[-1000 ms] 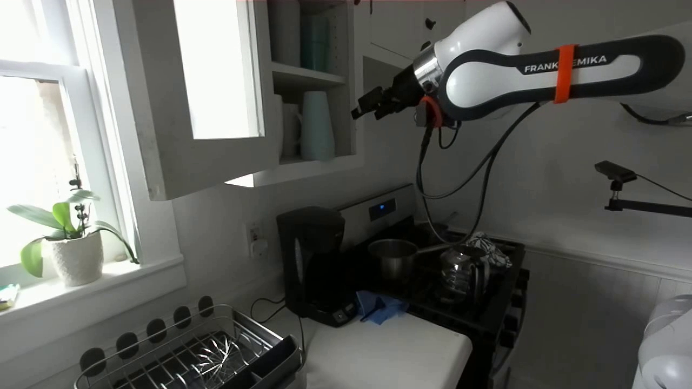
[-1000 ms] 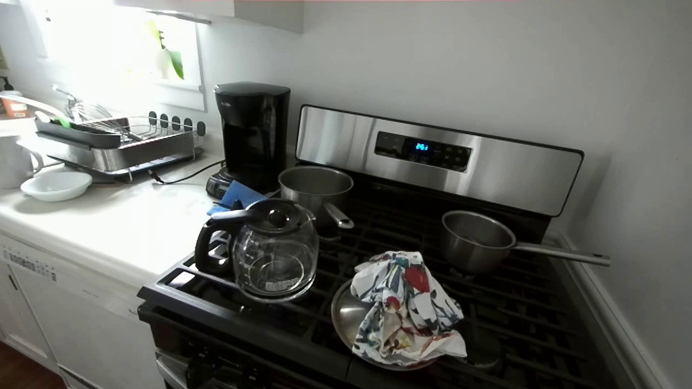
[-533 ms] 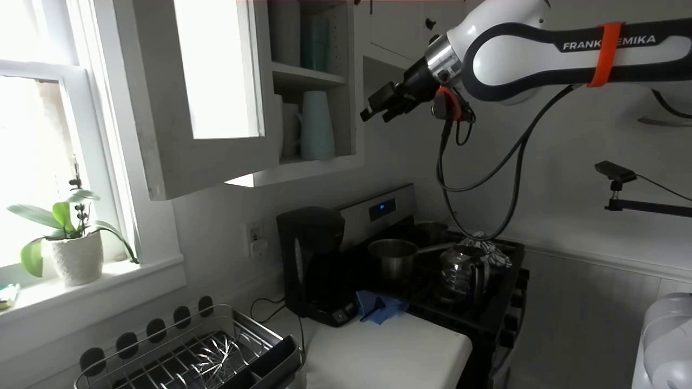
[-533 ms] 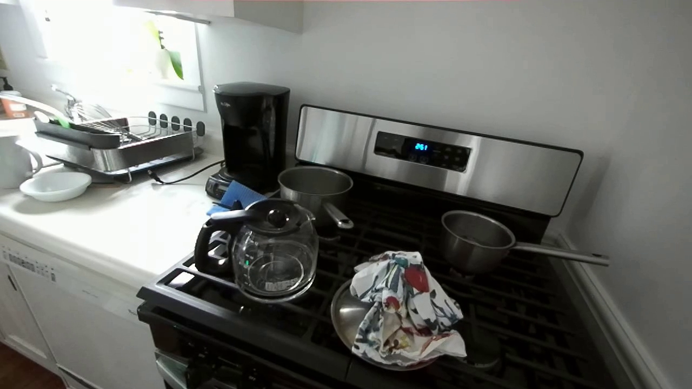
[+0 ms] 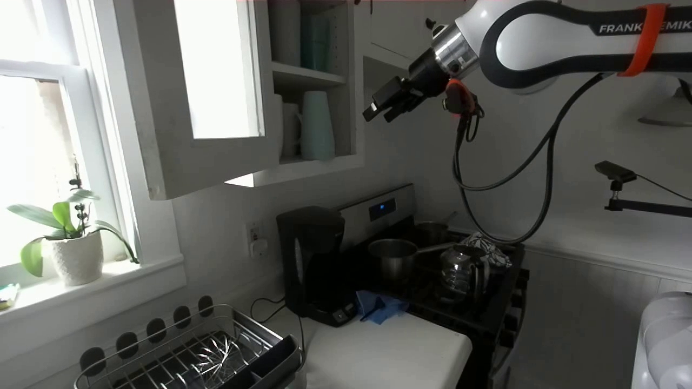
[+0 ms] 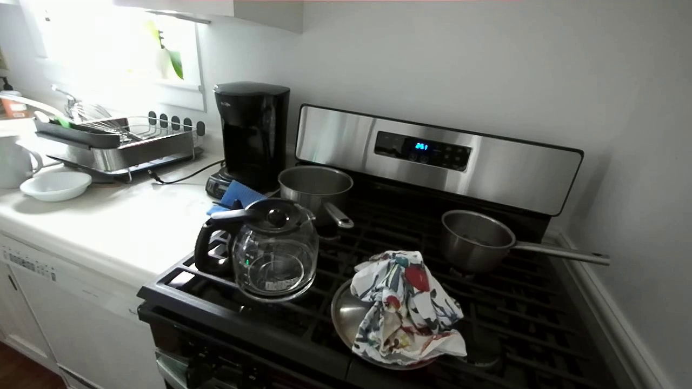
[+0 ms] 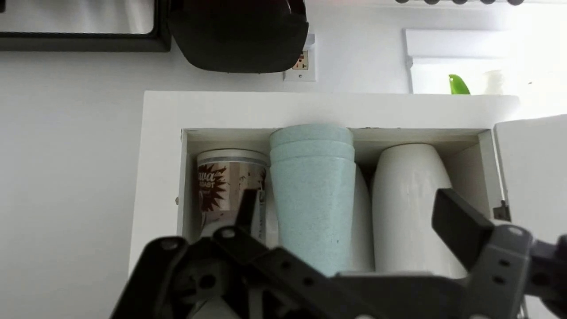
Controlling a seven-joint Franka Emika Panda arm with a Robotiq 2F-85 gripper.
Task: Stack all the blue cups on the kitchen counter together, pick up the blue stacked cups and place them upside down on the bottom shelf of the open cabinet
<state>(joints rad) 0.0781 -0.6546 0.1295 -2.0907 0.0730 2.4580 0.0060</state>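
The blue stacked cups [image 5: 317,127] stand nested and upside down, rims down, on the bottom shelf [image 7: 412,136] of the open cabinet [image 5: 358,108]. In the wrist view, which appears inverted, the pale blue stack [image 7: 312,199] shows three stepped rims, with part of its narrow end hidden behind my gripper. My gripper [image 5: 379,115] hangs in the air to the right of the cabinet, apart from the stack. Its fingers [image 7: 460,226] are spread wide with nothing between them. On the kitchen counter [image 6: 135,210] I see no blue cups.
Beside the stack are a printed mug [image 7: 232,177] and a tall white vessel [image 7: 412,208]. The cabinet door [image 5: 211,167] swings out. Below stand a coffee maker [image 5: 311,265], dish rack [image 5: 178,346], glass carafe [image 6: 275,254] and saucepans [image 6: 476,243]. A cable [image 5: 549,162] loops under the arm.
In an exterior view my arm has drawn back to the right, away from the cabinet, and the gripper has shifted slightly right. Its jaws stay open. The cup stack has not moved.
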